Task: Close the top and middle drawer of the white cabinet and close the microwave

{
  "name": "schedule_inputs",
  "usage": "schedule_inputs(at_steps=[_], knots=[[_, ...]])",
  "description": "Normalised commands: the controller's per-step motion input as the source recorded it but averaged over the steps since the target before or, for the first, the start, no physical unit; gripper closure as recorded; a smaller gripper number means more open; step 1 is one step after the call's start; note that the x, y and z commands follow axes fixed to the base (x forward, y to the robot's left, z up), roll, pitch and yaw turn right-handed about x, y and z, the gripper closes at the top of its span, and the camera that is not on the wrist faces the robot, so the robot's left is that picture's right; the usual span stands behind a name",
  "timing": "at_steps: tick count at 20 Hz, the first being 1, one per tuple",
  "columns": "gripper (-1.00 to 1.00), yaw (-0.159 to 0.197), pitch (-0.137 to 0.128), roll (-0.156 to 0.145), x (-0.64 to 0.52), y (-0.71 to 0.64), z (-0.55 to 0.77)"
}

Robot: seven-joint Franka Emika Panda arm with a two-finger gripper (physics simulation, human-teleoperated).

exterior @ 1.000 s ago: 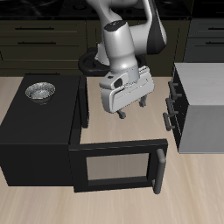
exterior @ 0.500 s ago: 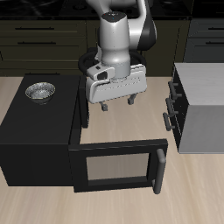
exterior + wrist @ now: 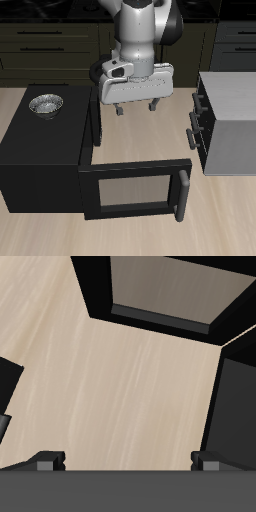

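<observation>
The microwave [image 3: 40, 150] is a black box with its door [image 3: 130, 190] swung wide open towards the table's front, and the long handle [image 3: 182, 195] is at the door's free end. The white cabinet [image 3: 235, 120] stands across the table from it. Dark handles of the top, middle and bottom drawers [image 3: 190, 136] show on its face, but I cannot tell how far out the drawers stand. My gripper [image 3: 138, 106] hangs open and empty above the bare wood between the two. In the wrist view, both fingertips [image 3: 50, 459] frame the wood, with the door's window [image 3: 165, 291] beyond.
A small metal bowl [image 3: 45, 103] sits on top of the microwave. Dark cabinets [image 3: 50, 45] with long handles line the back. The open door and its handle jut out over the table in front of the gripper.
The gripper has moved farther back and a little higher, and has turned from a tilted pose to level. Door and drawers have not moved.
</observation>
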Motion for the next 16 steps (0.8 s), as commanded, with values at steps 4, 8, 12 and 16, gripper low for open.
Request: schedule_inputs(at_steps=[4, 8, 12, 16], knots=[[-1.0, -0.012, 0.001, -0.027, -0.02, -0.04, 0.05], [-1.0, -0.046, -0.007, -0.029, 0.08, -0.09, 0.19], [-1.0, -0.021, -0.01, -0.023, 0.07, -0.09, 0.14], [-1.0, -0.01, -0.003, -0.056, 0.28, -0.11, 0.08]])
